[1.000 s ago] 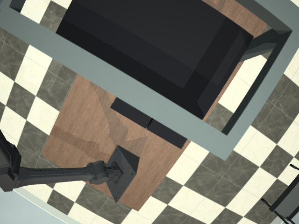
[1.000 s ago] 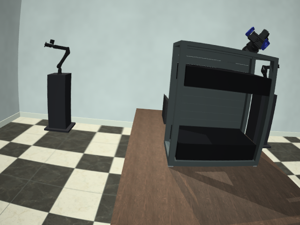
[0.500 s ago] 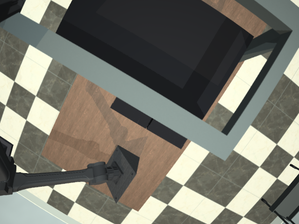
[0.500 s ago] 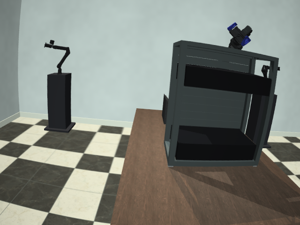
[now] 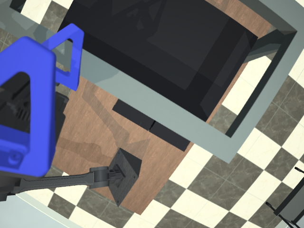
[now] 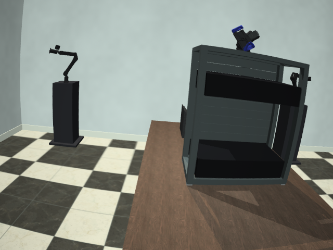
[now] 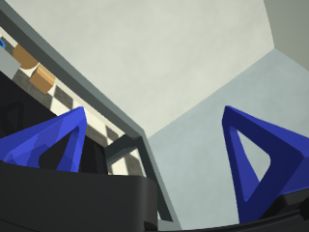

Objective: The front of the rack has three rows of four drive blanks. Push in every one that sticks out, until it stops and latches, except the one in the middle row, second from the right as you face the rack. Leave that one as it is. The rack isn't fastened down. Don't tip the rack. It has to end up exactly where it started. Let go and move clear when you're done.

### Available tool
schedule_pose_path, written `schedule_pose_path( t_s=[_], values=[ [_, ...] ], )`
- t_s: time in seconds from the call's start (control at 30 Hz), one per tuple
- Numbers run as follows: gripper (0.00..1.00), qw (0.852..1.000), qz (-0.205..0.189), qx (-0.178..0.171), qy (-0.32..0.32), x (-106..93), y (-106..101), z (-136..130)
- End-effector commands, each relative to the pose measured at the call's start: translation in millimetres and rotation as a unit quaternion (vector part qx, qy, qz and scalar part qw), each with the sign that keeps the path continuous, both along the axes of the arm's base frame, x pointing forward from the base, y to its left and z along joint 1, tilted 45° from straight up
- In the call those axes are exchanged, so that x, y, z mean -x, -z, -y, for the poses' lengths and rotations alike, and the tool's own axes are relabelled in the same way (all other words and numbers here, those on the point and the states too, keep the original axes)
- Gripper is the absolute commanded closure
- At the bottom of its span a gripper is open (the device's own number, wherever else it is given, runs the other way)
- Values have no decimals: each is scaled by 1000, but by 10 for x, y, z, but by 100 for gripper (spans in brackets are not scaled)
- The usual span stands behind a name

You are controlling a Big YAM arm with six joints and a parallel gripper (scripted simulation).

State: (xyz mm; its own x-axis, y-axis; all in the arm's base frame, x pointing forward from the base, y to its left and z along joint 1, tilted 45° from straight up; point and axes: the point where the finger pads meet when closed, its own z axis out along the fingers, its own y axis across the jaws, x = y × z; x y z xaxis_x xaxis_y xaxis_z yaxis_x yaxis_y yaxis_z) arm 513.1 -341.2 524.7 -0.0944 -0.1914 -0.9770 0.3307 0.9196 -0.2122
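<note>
Overhead, rear exterior, upward-facing wrist views

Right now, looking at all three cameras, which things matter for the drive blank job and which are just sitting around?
Part of the job:
- rack, standing on the wooden table
- protruding drive blanks
- gripper, open and empty, above the rack's top

Just around:
- black pedestal carrying a small arm
- checkered floor

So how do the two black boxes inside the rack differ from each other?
The upper box sits high in the rack and looks thin; the lower box rests at the bottom and looks deeper, its top face showing. Both are plain black and span the rack's width.
</note>
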Motion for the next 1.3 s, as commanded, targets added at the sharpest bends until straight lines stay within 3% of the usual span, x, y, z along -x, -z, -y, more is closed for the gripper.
schedule_pose_path(
  t_s=[0.0, 0.27, 0.33, 0.4, 0.83, 0.9, 1.27],
  values=[
    [0, 999, -2, 41, 4, 288, 114, 123],
    [0, 996, -14, 89, -26, 829, 594, 152],
    [0, 996, -14, 89, -26, 829, 594, 152],
    [0, 994, -17, 100, -33, 961, 710, 139],
    [0, 982, -29, 171, -74, 1732, 1402, -98],
    [0, 982, -29, 171, -74, 1732, 1402, -98],
    [0, 969, -36, 220, -102, 2217, 1876, -404]
  ],
)
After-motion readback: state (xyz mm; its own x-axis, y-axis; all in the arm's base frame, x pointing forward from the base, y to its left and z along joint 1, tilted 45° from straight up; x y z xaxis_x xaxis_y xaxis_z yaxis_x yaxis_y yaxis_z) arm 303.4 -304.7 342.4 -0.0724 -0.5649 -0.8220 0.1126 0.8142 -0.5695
